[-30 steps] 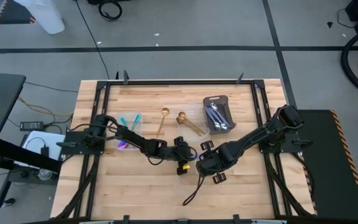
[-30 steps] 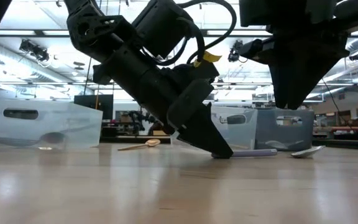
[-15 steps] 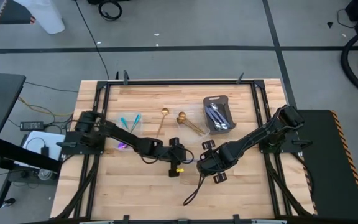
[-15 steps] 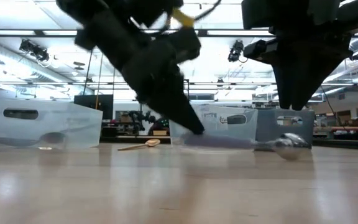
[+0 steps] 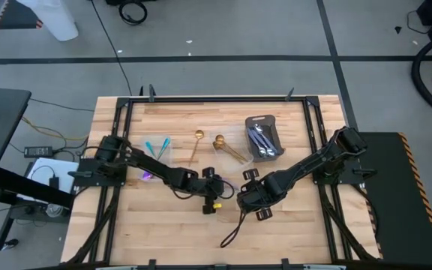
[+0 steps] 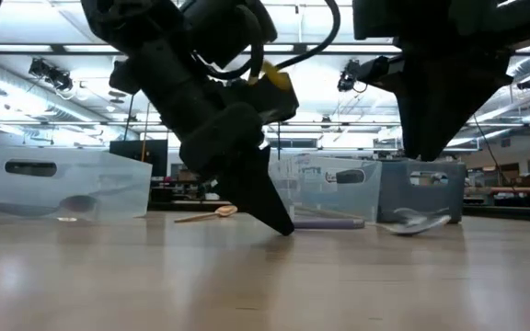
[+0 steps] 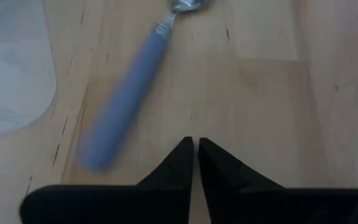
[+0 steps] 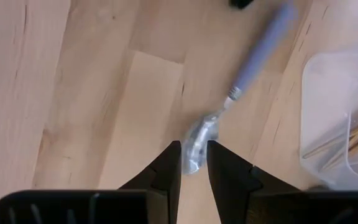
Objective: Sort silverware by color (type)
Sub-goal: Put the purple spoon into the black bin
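Left end effector, fingers pressed together on nothing, sits just beside the purple-handled spoon lying on the table.

Overhead view straight down on table, low view level across it, both wrist views close above one spoon

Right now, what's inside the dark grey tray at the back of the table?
The dark grey tray holds a pile of purple-handled silver utensils, lying lengthwise and overlapping. How many there are, and whether anything lies beneath them, cannot be seen because the pieces cover one another.
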Robot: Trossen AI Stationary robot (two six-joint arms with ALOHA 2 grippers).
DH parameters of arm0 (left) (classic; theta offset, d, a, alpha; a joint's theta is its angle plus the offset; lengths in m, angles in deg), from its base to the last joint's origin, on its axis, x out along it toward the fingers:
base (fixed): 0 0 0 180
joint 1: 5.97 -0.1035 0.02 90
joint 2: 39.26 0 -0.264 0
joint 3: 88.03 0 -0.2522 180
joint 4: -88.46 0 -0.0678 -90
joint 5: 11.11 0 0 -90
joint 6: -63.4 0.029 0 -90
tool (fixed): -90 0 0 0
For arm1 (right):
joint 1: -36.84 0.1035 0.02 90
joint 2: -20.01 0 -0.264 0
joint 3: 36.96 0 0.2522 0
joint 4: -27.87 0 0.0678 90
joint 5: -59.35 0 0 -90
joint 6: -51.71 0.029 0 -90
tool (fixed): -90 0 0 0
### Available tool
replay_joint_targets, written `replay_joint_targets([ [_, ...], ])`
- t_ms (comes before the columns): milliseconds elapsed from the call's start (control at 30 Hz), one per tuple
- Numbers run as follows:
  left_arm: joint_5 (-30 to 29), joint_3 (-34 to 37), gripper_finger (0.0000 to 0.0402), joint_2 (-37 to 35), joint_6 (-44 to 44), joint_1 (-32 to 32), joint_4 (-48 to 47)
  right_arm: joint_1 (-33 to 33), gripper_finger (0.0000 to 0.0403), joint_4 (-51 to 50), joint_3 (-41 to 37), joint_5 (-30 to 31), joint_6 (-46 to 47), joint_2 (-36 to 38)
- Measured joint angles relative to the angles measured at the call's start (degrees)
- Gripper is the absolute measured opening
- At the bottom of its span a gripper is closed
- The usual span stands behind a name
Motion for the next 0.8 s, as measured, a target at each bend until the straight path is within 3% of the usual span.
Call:
replay_joint_targets([
  [233,0.30,0.05,0.0087,-0.17,0.30,0.17,0.56,0.00,0.0087,8.06,-2.41,2.67,4.20,0.00],
  [400,0.20,0.05,0.0097,-0.17,0.96,0.37,0.89,-1.02,0.0097,8.78,-6.00,4.63,11.04,0.00],
  [633,0.11,0.05,0.0098,-0.34,1.86,0.24,0.64,-3.01,0.0148,15.04,-10.03,7.51,20.66,0.00],
  [800,-1.72,0.09,0.0098,-3.19,1.98,-0.09,-4.62,-4.47,0.0189,21.81,-14.54,8.36,24.85,0.00],
])
